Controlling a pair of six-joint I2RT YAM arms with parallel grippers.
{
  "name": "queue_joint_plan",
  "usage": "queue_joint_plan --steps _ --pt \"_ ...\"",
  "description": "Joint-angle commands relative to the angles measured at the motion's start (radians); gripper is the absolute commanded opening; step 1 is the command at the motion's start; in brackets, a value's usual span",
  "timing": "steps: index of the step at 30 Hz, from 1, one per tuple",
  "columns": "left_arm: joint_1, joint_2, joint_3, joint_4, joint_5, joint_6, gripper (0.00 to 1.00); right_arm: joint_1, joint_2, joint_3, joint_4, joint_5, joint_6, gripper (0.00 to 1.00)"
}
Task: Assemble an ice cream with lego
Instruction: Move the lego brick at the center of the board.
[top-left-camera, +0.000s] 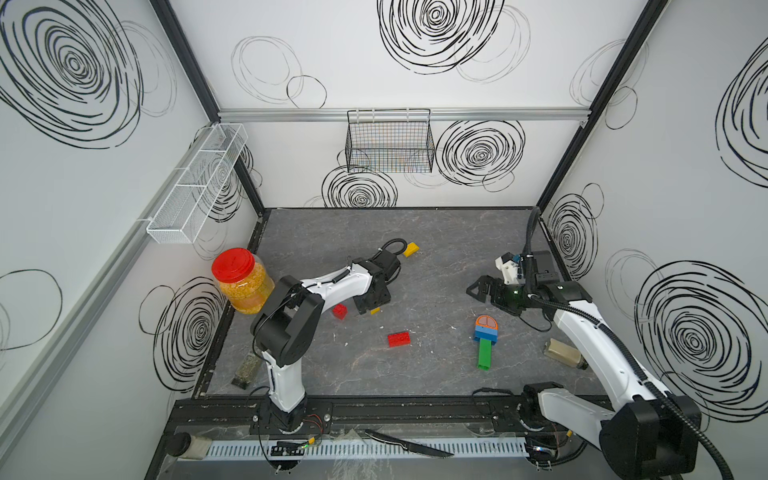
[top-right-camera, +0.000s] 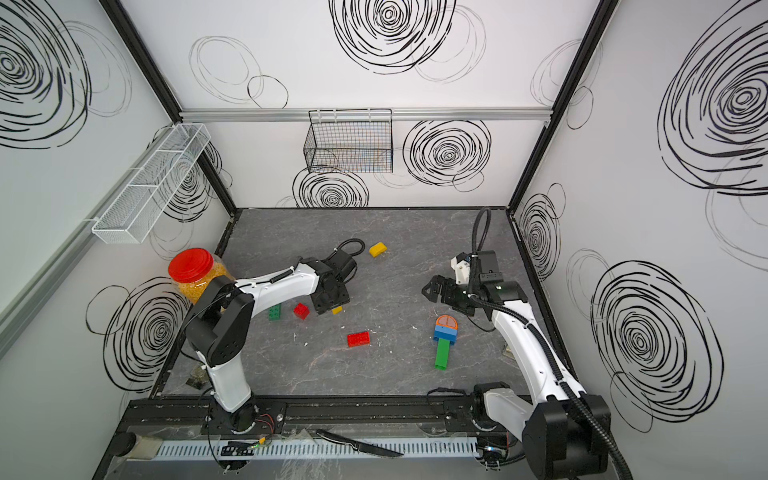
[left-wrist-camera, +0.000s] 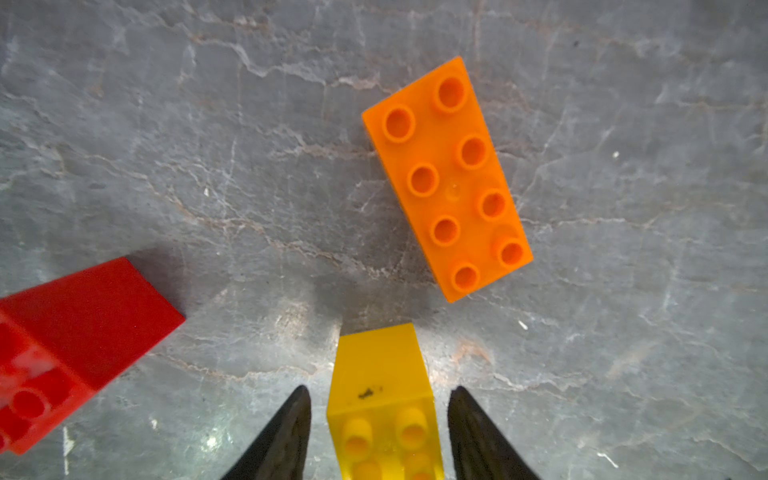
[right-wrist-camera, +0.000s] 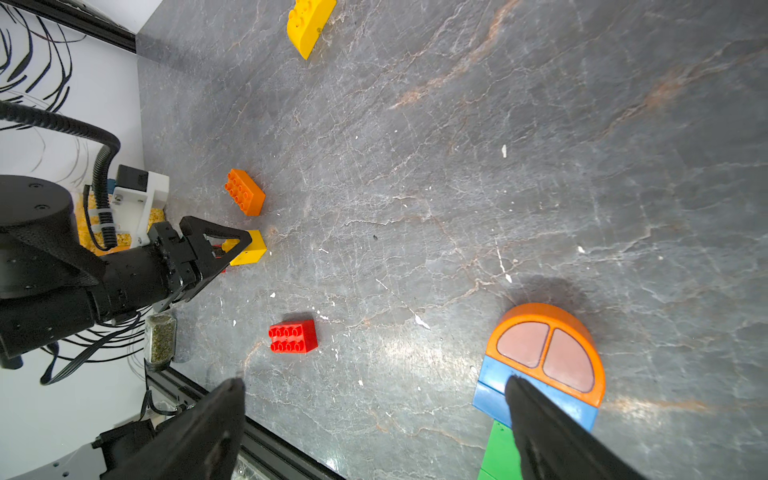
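Left gripper low over table, jaws part-way apart astride yellow brick. Left wrist view shows a gap on each side, nothing gripped. Orange brick lies just beyond it, seen in both wrist views; top views hide it under left arm. Green brick shows in a top view only. Right gripper wide open, empty, hovers near stack, which lies flat at table's right: orange dome, blue, green.

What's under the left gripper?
A yellow brick sits inside the open left gripper, gaps either side. In both top views the gripper covers most of it and hides the orange brick entirely.
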Motion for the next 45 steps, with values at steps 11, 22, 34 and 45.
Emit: queue_joint_plan --steps 11,22,34,45 --pt "-0.093 0.012 -0.001 -0.028 0.041 0.023 0.38 -0.014 -0.056 0.021 -0.048 -0.01 -0.006 1.0" --pt "-0.161 0.021 0.012 -0.052 0.047 0.05 0.36 -0.015 -0.124 -0.028 -0.013 -0.018 0.002 1.0" --pt "-0.166 0.013 0.03 -0.066 0.032 0.07 0.59 -0.015 -0.124 -0.036 -0.005 -0.022 0.001 1.0" --pt "-0.157 -0.175 0.055 -0.139 -0.055 0.074 0.91 -0.015 -0.106 -0.037 -0.001 -0.036 0.003 1.0"
